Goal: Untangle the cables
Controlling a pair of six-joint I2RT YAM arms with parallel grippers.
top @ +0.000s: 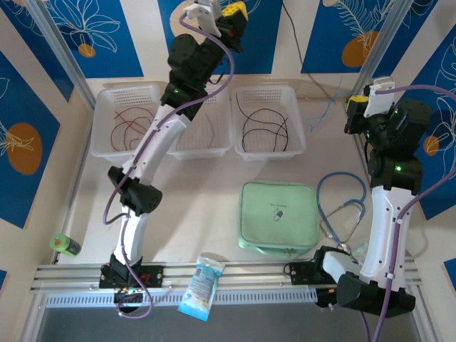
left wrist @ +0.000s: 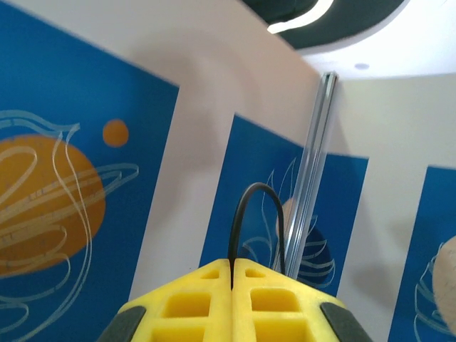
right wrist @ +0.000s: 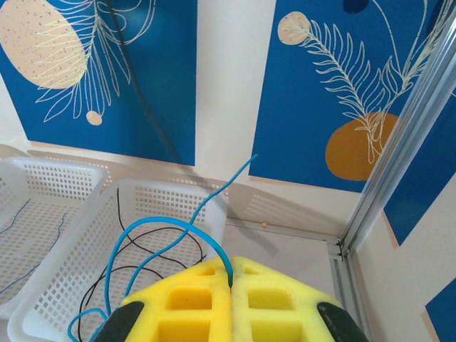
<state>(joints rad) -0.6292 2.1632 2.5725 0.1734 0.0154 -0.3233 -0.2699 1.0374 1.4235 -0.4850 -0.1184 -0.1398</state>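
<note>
The cables lie mostly in three white baskets (top: 265, 88) at the far side of the table (top: 199, 206): red ones (top: 128, 125) in the left basket, black ones (top: 265, 132) in the right one. They look thin, light and limp, and they probably slip and catch on each other. So I judge it best to pinch one near its end and draw it slowly. Both arms stand high. The left hand (left wrist: 231, 274) is clenched on a black cable (left wrist: 235, 221), the right hand (right wrist: 231, 274) on a blue cable (right wrist: 153, 221).
</note>
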